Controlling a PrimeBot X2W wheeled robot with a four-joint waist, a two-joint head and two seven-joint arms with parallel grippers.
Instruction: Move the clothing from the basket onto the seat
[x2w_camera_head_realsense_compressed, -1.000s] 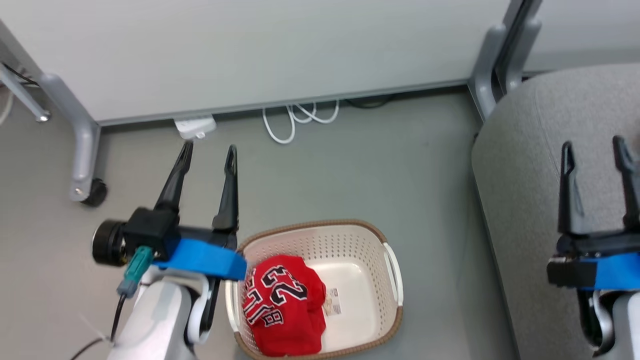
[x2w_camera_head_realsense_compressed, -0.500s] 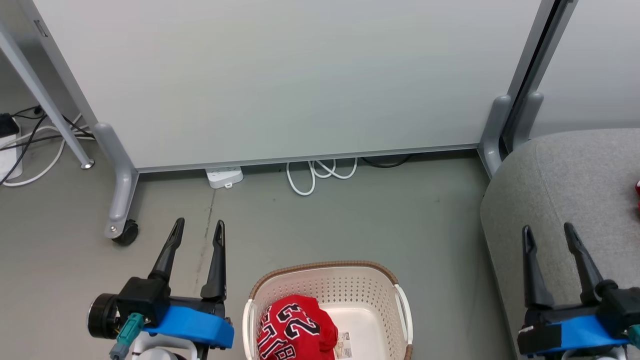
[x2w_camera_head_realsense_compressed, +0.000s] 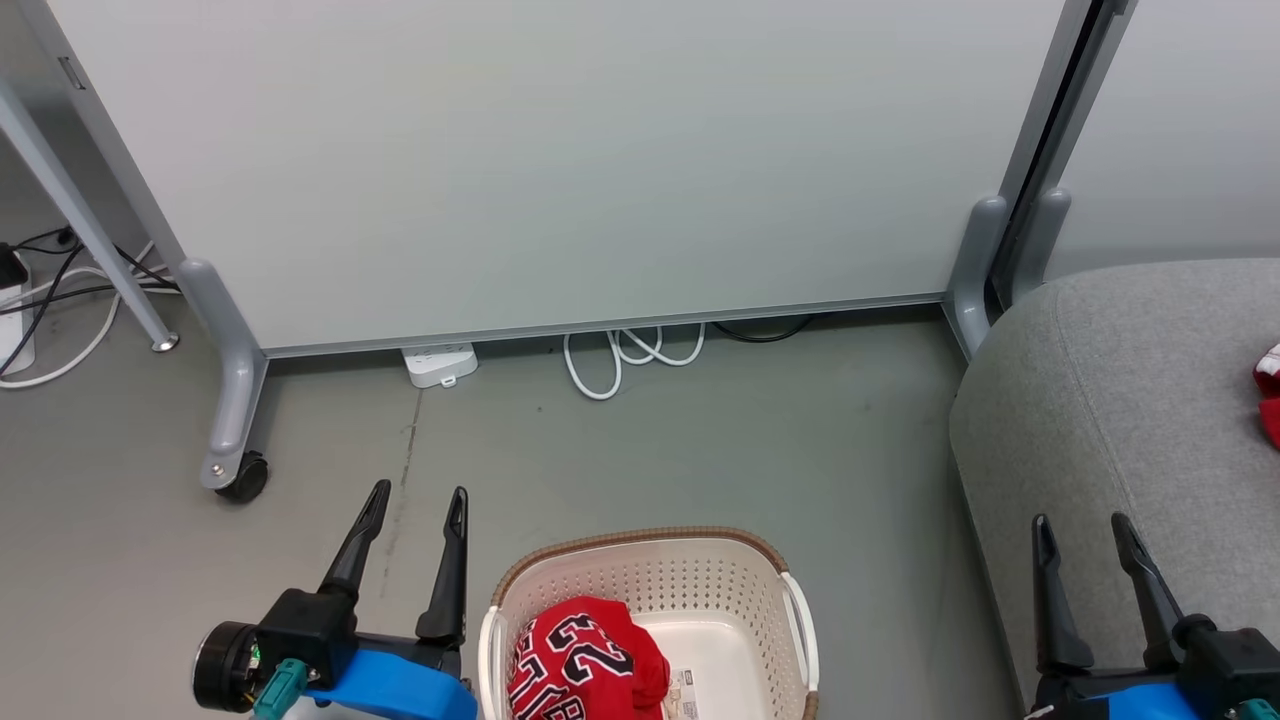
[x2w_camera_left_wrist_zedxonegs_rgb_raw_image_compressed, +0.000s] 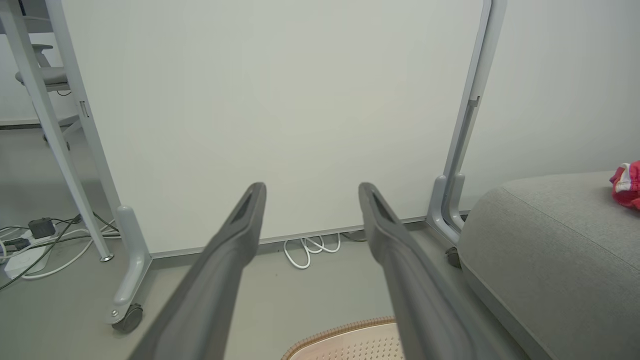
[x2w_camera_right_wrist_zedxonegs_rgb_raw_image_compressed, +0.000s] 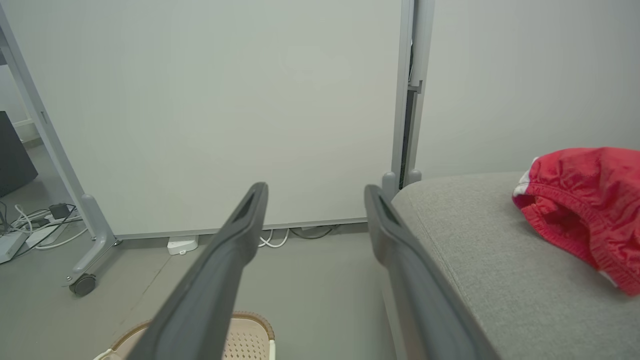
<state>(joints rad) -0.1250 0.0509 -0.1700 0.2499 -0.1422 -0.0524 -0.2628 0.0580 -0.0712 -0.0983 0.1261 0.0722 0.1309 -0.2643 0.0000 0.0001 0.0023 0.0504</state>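
The red jersey (x2w_camera_head_realsense_compressed: 585, 672) with the black 23 lies bunched in the left half of the cream basket (x2w_camera_head_realsense_compressed: 700, 585), at the bottom middle of the head view. A second red garment (x2w_camera_right_wrist_zedxonegs_rgb_raw_image_compressed: 587, 212) with white trim lies on the grey seat (x2w_camera_head_realsense_compressed: 1130, 400) at the right; its edge (x2w_camera_head_realsense_compressed: 1270, 405) also shows in the head view. My left gripper (x2w_camera_head_realsense_compressed: 418, 505) stands open and empty over the floor just left of the basket. My right gripper (x2w_camera_head_realsense_compressed: 1083, 535) is open and empty above the seat's front left part.
A white partition panel (x2w_camera_head_realsense_compressed: 560, 160) on grey wheeled legs (x2w_camera_head_realsense_compressed: 232, 440) stands behind the basket. A white power strip (x2w_camera_head_realsense_compressed: 438, 364) and coiled white cable (x2w_camera_head_realsense_compressed: 625, 358) lie at its foot. More cables (x2w_camera_head_realsense_compressed: 50, 300) lie at the far left.
The head camera has tilted up, so the basket sits lower in the picture. Both grippers have dropped lower in view and stay open. The jersey has not moved in the basket.
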